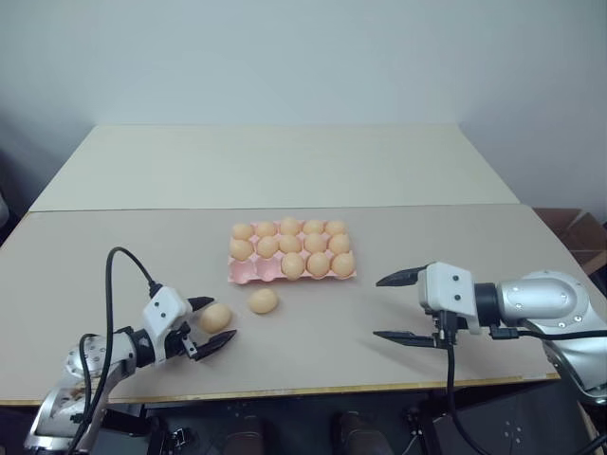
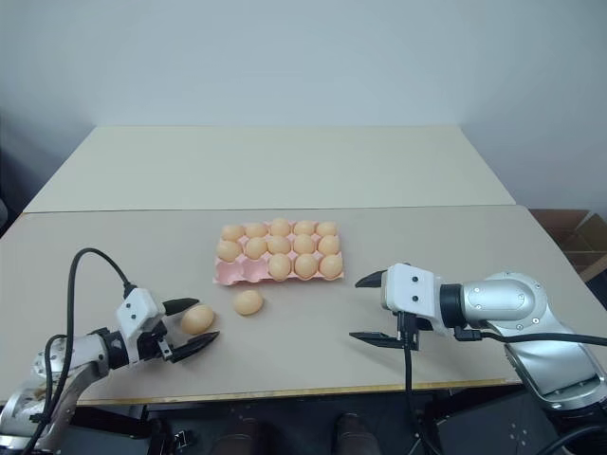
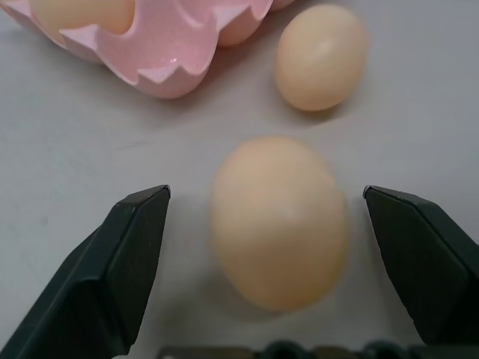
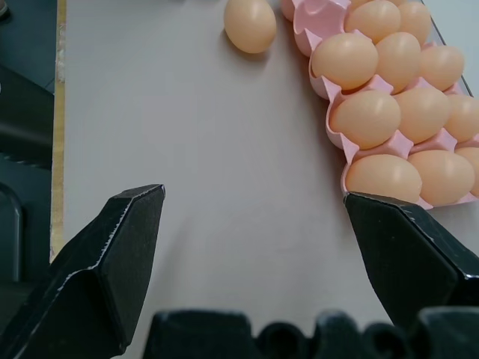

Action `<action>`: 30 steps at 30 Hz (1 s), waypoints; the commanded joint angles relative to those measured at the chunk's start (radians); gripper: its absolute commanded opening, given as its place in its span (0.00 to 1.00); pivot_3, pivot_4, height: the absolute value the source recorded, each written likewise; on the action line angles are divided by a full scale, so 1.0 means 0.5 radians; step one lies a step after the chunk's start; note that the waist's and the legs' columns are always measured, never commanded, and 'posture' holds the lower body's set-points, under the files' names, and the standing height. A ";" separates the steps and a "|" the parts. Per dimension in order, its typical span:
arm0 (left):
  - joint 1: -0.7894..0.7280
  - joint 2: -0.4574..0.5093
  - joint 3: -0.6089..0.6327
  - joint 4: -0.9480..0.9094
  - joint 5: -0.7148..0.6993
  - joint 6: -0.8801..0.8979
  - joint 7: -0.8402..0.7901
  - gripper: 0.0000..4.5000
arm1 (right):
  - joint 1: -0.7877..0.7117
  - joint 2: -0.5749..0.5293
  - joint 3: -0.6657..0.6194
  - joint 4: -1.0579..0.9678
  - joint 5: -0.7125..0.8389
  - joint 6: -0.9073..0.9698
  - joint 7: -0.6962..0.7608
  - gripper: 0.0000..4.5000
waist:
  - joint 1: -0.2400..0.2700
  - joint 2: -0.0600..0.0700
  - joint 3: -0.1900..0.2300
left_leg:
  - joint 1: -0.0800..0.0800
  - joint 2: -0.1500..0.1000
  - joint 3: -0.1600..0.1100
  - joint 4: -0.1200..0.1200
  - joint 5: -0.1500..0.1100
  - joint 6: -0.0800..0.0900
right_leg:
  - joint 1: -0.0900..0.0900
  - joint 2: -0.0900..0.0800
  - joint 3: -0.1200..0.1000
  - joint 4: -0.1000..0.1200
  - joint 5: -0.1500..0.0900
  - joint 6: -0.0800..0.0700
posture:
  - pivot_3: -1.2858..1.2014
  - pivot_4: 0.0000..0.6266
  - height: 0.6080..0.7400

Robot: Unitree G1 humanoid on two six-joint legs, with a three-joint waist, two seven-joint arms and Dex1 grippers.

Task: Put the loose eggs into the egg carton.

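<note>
Pale orange-tan eggs (image 1: 263,300); pale pink egg carton (image 1: 245,272); beige table (image 1: 114,265); black gripper fingers (image 3: 112,269).

Count, head-camera views.

Eggs: 15 in all.
- Loose on the table: 2, the nearer loose egg (image 1: 216,317) and the farther loose egg (image 1: 263,300).
- Seated in the carton (image 1: 245,273): 13. Back row 5, middle row 5, front row 3.

Carton: 1, pink, three rows of five cups, 15 cups.
- Filled cups: 13.
- Empty cups: 2, both at the left end of the front row.

Tables: 2, the front table (image 1: 114,237) and the back table (image 1: 285,161), edge to edge.

Grippers: 2, the left gripper (image 1: 220,319) and the right gripper (image 1: 378,308). Two black fingers each, 4 fingers.

Cardboard box (image 1: 569,232): 1, at far right.
</note>
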 commanded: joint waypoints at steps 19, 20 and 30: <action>-0.055 0.050 0.006 0.055 0.006 -0.027 -0.009 0.38 | 0.021 -0.022 -0.071 -0.065 0.012 0.010 -0.105 1.00 | 0.002 0.000 0.000 | 0.003 0.000 0.000 0.000 0.000 0.000 | 0.003 0.000 0.001 -0.001 0.000 0.000 | 0.52 0.24 1.00; -0.040 0.061 0.031 0.050 -0.014 -0.027 -0.023 0.38 | 0.023 -0.022 -0.072 -0.065 0.012 0.008 -0.105 1.00 | 0.002 0.000 0.000 | 0.003 0.000 0.000 0.000 0.000 0.000 | 0.003 0.000 0.001 -0.001 0.000 0.000 | 0.52 0.24 1.00; -0.215 0.079 0.309 -0.083 -0.497 0.049 -0.204 0.38 | 0.051 -0.035 -0.104 -0.083 0.013 -0.010 -0.107 1.00 | 0.030 0.000 0.000 | 0.001 -0.001 -0.001 0.003 0.000 0.000 | 0.004 -0.001 -0.002 -0.001 0.001 0.001 | 0.52 0.24 1.00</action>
